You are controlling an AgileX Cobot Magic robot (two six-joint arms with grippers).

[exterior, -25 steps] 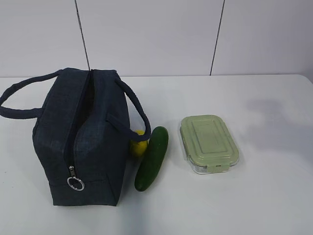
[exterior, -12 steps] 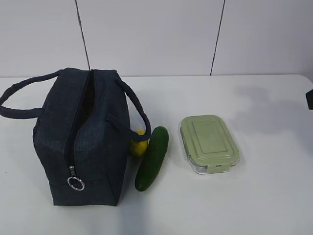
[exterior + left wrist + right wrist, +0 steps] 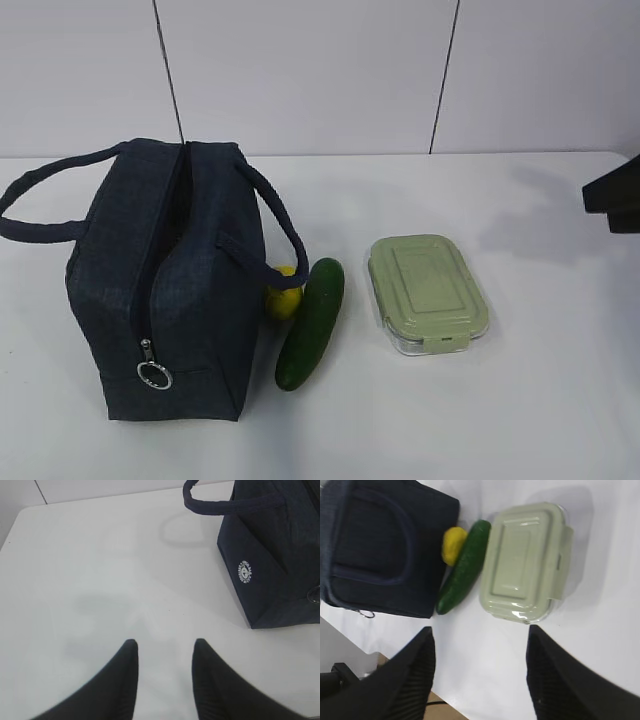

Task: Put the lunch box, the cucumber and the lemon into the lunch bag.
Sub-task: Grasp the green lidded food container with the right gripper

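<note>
You have the lunch box (image 3: 525,562) lying flat just ahead of the right gripper (image 3: 480,677), a little toward its right finger, with the pale green lid up and clipped on, so I judge it is the first thing this arm can take. The cucumber (image 3: 463,567) lies ahead and toward the left finger, just beside the box, and the lemon (image 3: 453,544) is beyond it, squeezed between the cucumber and the wall of the lunch bag (image 3: 165,280). The bag stands upright with its top zipper drawn open and the 2 handles fallen to the sides, which leaves the mouth free for loading from above. The right gripper hangs above the table (image 3: 540,400) with its jaws wide apart and nothing between them. The left gripper (image 3: 162,652) is also open and empty; the bag is ahead of it and to its right, well apart. All 4 things rest on a plain white table, and behind it you see pale wall panels (image 3: 300,70) with dark seams.
</note>
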